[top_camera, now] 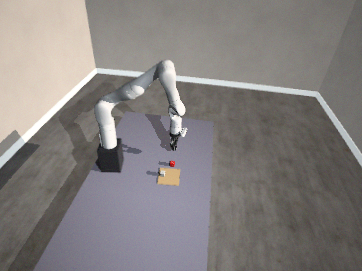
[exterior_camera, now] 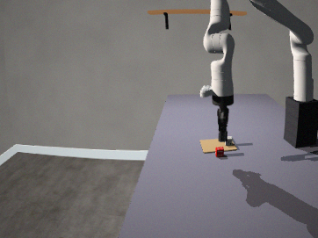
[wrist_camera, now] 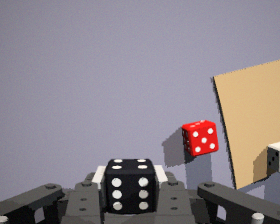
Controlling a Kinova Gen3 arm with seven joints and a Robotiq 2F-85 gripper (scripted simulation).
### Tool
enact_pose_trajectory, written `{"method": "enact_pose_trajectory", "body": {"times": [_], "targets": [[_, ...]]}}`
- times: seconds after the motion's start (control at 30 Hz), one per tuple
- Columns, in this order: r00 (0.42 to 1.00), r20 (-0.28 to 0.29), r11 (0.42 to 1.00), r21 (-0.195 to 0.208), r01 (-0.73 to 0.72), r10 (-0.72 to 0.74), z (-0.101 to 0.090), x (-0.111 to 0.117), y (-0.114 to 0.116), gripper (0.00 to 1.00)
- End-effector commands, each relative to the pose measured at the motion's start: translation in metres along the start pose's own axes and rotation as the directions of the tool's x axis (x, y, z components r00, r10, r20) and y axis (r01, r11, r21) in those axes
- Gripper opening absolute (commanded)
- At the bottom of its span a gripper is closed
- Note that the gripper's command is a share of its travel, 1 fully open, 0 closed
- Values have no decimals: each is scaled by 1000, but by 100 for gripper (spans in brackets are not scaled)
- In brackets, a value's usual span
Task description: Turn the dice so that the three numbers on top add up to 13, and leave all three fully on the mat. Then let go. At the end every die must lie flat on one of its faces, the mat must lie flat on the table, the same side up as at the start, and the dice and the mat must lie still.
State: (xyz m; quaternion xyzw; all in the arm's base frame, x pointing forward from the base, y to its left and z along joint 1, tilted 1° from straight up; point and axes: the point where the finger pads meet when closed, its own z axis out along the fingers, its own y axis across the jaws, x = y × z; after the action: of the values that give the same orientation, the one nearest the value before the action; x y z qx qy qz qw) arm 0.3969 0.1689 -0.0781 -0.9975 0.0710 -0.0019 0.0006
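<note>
Dice, where from the gripper (top_camera: 173, 148) (exterior_camera: 223, 138) (wrist_camera: 131, 181)?

Black die (wrist_camera: 130, 186) between the fingertips, gripped, six pips facing the wrist camera. Red die (top_camera: 172, 163) (exterior_camera: 220, 152) (wrist_camera: 200, 138) below the tool, off to its right in the wrist view, just beside the mat (top_camera: 170, 180) (exterior_camera: 210, 147) (wrist_camera: 245, 110). White die (top_camera: 162, 173) (exterior_camera: 229, 140) (wrist_camera: 274, 160) farther right, on the mat.

And the fingers?

Partly open, snug on black.

And there's an orange-brown shelf (exterior_camera: 193, 12) on the grey wall (exterior_camera: 88, 71), dark brackets beneath, likely two; pale skirting (top_camera: 240, 85) (exterior_camera: 79, 152) edges the wood-look floor (top_camera: 270, 181) (exterior_camera: 66, 194).
</note>
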Motion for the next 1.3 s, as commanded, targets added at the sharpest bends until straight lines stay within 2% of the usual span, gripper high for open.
{"method": "enact_pose_trajectory", "body": {"times": [0.0, 0.43, 0.53, 0.67, 0.73, 1.1, 1.2, 1.27], "targets": [[1000, -19, 1000, 7, -11, 11, -12, 9, 2, 26], [1000, -19, 1000, 7, -9, 9, -12, 10, 5, 26], [1000, -18, 1000, 6, -3, 3, -12, 13, 14, 26], [1000, -18, 1000, 6, 15, -15, -13, 20, 39, 26], [1000, -18, 1000, 6, 15, -15, -13, 20, 39, 26], [996, -18, 996, 5, 86, -85, -15, 32, 142, 26], [995, -19, 995, 4, 99, -99, -15, 32, 161, 26], [995, -19, 995, 4, 103, -103, -15, 31, 166, 26]]}}
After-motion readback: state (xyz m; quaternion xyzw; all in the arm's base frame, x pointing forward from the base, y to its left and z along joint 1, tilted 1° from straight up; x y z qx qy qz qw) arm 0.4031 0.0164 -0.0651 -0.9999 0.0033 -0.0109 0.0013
